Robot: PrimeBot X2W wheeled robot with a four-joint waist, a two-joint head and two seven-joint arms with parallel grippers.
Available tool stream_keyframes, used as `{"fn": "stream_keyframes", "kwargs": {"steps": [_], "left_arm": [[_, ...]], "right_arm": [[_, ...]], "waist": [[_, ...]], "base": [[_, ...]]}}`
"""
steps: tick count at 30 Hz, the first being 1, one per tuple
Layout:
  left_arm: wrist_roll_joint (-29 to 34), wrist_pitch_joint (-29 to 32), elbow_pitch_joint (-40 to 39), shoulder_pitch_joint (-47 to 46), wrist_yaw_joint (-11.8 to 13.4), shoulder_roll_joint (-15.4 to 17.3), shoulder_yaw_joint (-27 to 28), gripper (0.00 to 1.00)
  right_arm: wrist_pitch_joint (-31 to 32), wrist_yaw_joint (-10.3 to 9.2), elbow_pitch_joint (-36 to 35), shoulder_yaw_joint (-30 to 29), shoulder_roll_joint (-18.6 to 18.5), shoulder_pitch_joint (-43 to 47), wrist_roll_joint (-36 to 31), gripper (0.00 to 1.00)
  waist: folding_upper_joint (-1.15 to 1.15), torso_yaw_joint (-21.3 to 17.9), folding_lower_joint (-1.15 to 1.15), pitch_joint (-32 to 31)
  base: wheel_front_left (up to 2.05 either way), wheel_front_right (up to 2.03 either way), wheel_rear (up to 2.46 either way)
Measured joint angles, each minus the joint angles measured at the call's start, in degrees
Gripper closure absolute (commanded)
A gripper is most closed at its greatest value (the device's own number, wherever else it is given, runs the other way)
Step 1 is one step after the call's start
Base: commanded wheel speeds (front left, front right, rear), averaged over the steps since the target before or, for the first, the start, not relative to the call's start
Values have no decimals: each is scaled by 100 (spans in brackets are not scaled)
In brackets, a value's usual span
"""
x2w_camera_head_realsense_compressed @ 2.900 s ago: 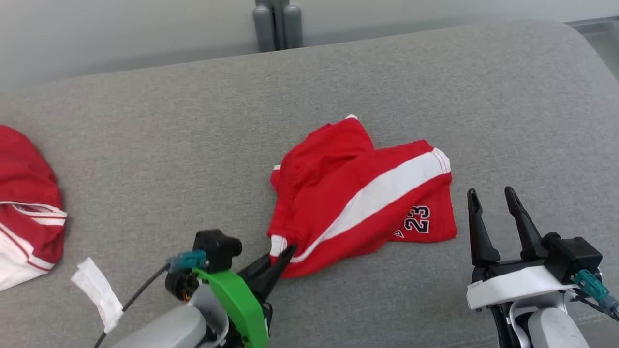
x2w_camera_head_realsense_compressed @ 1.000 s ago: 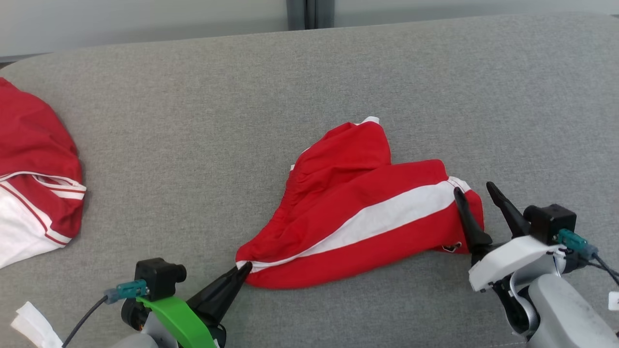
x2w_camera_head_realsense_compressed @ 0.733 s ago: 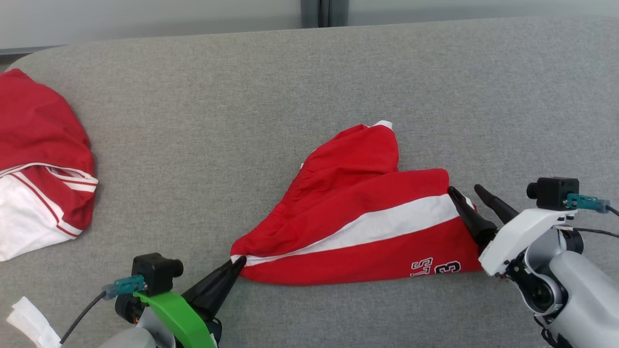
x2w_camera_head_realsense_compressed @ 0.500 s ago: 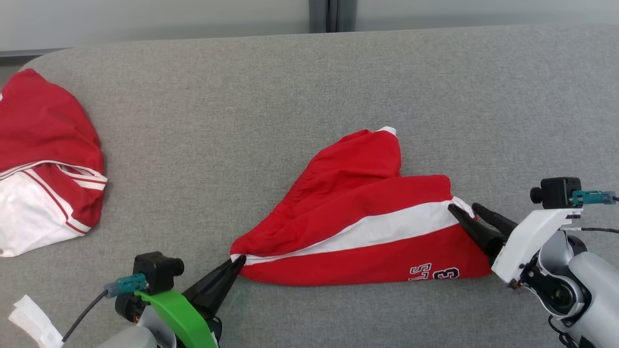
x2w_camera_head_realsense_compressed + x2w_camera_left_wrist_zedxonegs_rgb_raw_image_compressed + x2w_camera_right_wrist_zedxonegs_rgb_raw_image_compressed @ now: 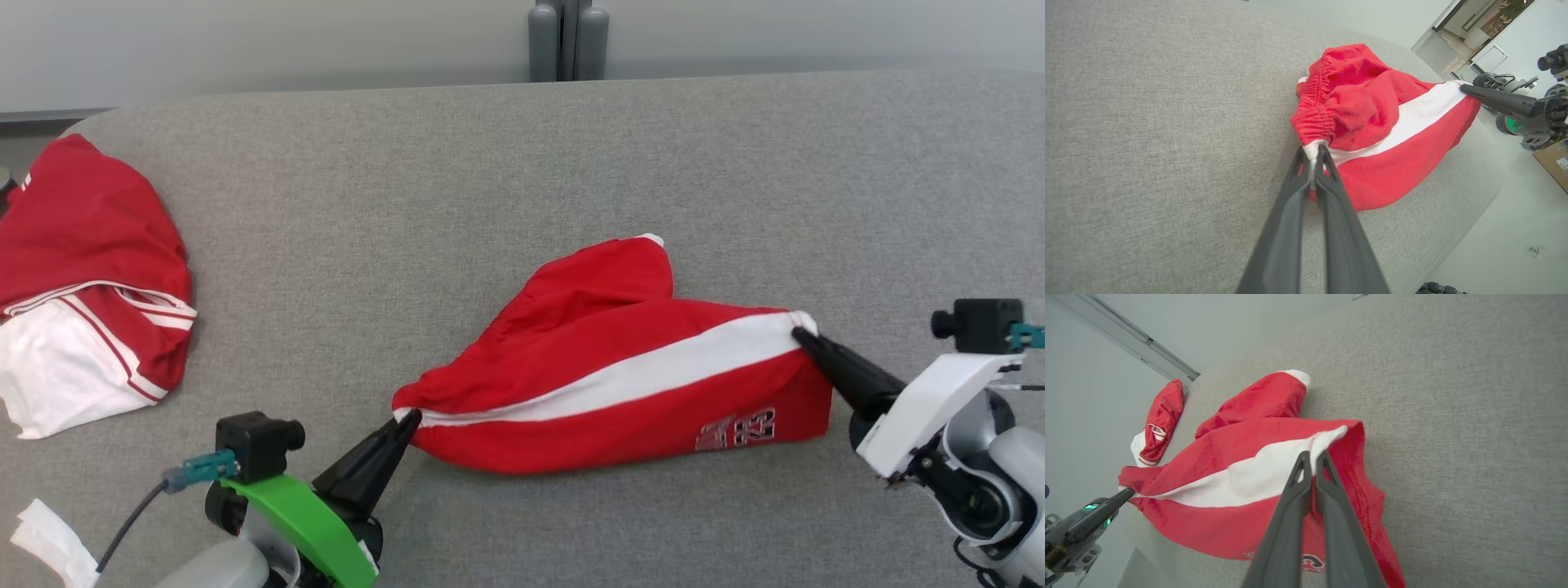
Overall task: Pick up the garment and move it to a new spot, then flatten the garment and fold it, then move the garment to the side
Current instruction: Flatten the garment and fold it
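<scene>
The garment (image 5: 620, 376) is a pair of red shorts with a white side stripe and a "23" print, lying mid-sofa and stretched between my two grippers. My left gripper (image 5: 411, 418) is shut on the garment's white waistband corner (image 5: 1312, 148) at its left end. At the right end, my right gripper (image 5: 798, 333) is shut on the white hem corner (image 5: 1327, 439) and holds that corner raised a little off the cushion. The far leg (image 5: 612, 273) of the garment bunches up behind the stripe.
The grey sofa cushion (image 5: 408, 204) carries everything. A second red and white garment (image 5: 73, 278) lies crumpled at the far left. White paper scraps (image 5: 49, 543) sit at the lower left. The cushion's front edge (image 5: 1474, 196) drops to the floor.
My right gripper has closed on the hem corner. The left gripper has kept its hold. The head camera has shifted.
</scene>
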Motion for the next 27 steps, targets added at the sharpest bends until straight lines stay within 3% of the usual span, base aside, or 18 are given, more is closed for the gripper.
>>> {"fn": "stream_keyframes", "kwargs": {"steps": [6, 10, 13, 16, 19, 22, 27], "left_arm": [[-1116, 363, -1301, -310, -2, 425, 300, 100], [-1725, 1071, -1998, -1315, -3, 724, 631, 100], [-2027, 1671, -2104, -2343, -3, 716, 911, 100], [-1979, 2152, -1759, -3576, -3, 432, 1100, 100], [-1448, 2264, -1047, -4765, -3, -34, 1136, 100], [-998, 1892, -321, -5766, -3, -667, 1162, 100], [-278, 759, 441, -6776, -8, -1170, 1010, 100]], "right_arm": [[-689, 0, -487, -581, -494, -110, 410, 100], [-1015, 0, -668, -970, -676, -684, 595, 100], [-1168, 1, -571, -1210, -704, -1451, 561, 100], [-1252, 1, -248, -1368, -683, -2448, 324, 100], [-1311, 1, 79, -1414, -584, -3432, 24, 100], [-1418, 0, 492, -1512, -505, -4473, -355, 100], [-1553, 1, 887, -1726, -419, -5608, -791, 100]], "waist": [[0, -113, 0, -37], [0, -189, 0, 149], [0, -245, 0, 390], [0, -310, 0, 702], [0, -377, 0, 1052], [0, -450, 0, 1434], [0, -569, 0, 1962]], "base": [[0, 0, 0], [0, 0, 0], [0, 0, 0], [0, 0, 0], [0, 0, 0], [0, 0, 0], [0, 0, 0]]}}
